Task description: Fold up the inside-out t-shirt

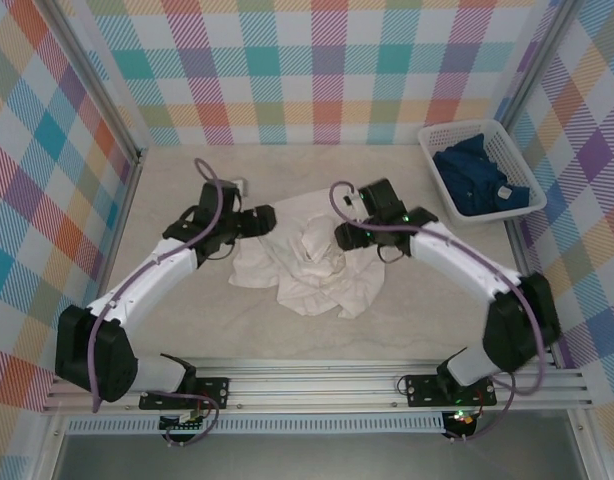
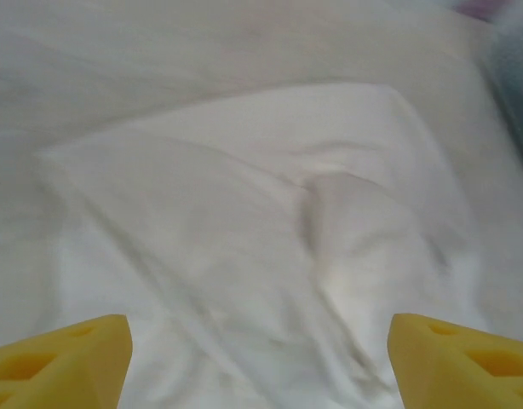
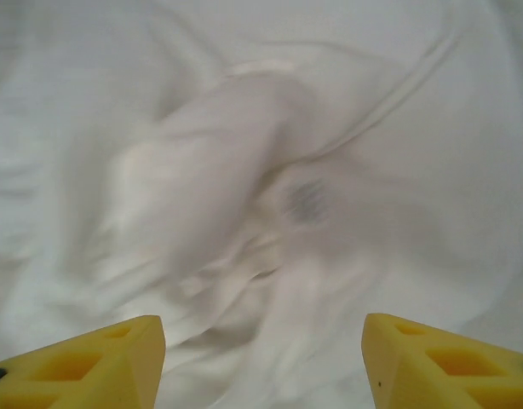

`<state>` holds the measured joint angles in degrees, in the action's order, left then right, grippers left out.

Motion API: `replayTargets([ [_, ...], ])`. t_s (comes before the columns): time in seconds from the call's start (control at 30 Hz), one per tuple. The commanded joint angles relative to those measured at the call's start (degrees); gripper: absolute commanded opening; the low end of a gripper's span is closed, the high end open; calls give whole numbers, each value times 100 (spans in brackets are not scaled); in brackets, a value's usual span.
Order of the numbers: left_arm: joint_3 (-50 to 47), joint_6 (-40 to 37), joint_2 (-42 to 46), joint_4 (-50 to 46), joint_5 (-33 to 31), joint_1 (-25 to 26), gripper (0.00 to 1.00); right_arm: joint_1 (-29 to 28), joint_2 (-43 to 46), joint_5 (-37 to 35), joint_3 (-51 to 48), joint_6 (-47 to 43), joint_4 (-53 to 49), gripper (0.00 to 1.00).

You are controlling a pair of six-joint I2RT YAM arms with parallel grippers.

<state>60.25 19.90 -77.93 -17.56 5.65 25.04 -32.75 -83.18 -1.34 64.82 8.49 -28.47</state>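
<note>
Pastel plaid walls box in your pale counter point(image 1: 187, 330). From the top camera, the inside-out t-shirt point(image 1: 317, 280) lies rumpled at the counter's middle, not yet squared up. Your left pincer point(image 1: 259, 220) sits over its left edge and your right pincer point(image 1: 343, 237) over its upper right. I read that one-per-side stance as flanking the cloth so it can be spread. A white basket point(image 1: 507, 140) holding a dark blue garment point(image 1: 479, 178) stands well apart at the far right, out of the work.

At your left wrist, the yellow fingers point(image 2: 66, 362) stand wide apart over a flat fold, gripping nothing.

At your right wrist, the fingers point(image 3: 91, 366) are likewise parted and empty above a bunched ridge and a small grey tag point(image 3: 309, 203). The cloth is blurred there.
</note>
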Motion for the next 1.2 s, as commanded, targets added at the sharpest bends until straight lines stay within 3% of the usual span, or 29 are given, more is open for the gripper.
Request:
replayTargets([
  [0.0, 175, -111, -859, 646, 675, 887, 79, 88, 92, 518, -663, 842, 296, 63],
  [0.13, 959, -670, -1880, 363, 253, 1479, 79, 305, 320, 597, -1029, 1191, 420, 63],
  [0.23, 1426, -857, -2547, 215, -167, 1556, 73, 324, 389, 900, -1335, 1554, 654, 63],
  [0.37, 1797, -845, -2924, -69, -561, 1412, 25, -71, 405, 964, -1702, 1756, 1192, 63],
  [0.43, 1544, -597, -2550, 295, -216, 1182, 1, -354, 416, 732, -1752, 1638, 1285, 63],
  [0.63, 532, 202, -876, 1163, 471, 458, 0, -758, 382, 955, -2091, 1479, 2240, 65],
  [0.97, 420, -17, -177, 524, -142, 134, 0, -1451, -794, 437, -1366, 1583, 2363, 72],
  [1.0, 418, -21, -157, 488, -203, 108, 0, -1503, -934, 365, -1279, 1553, 2321, 69],
  [1.03, 425, -22, -143, 453, -251, 79, 0, -1506, -1063, 337, -1204, 1537, 2281, 59],
  [1.1, 418, -9, -49, 370, -360, -16, 0, -1506, -1121, 196, -1038, 1319, 2118, 26],
  [1.17, 426, 75, 139, 261, -513, -177, 0, -1487, -820, -149, -903, 949, 1806, 1],
])
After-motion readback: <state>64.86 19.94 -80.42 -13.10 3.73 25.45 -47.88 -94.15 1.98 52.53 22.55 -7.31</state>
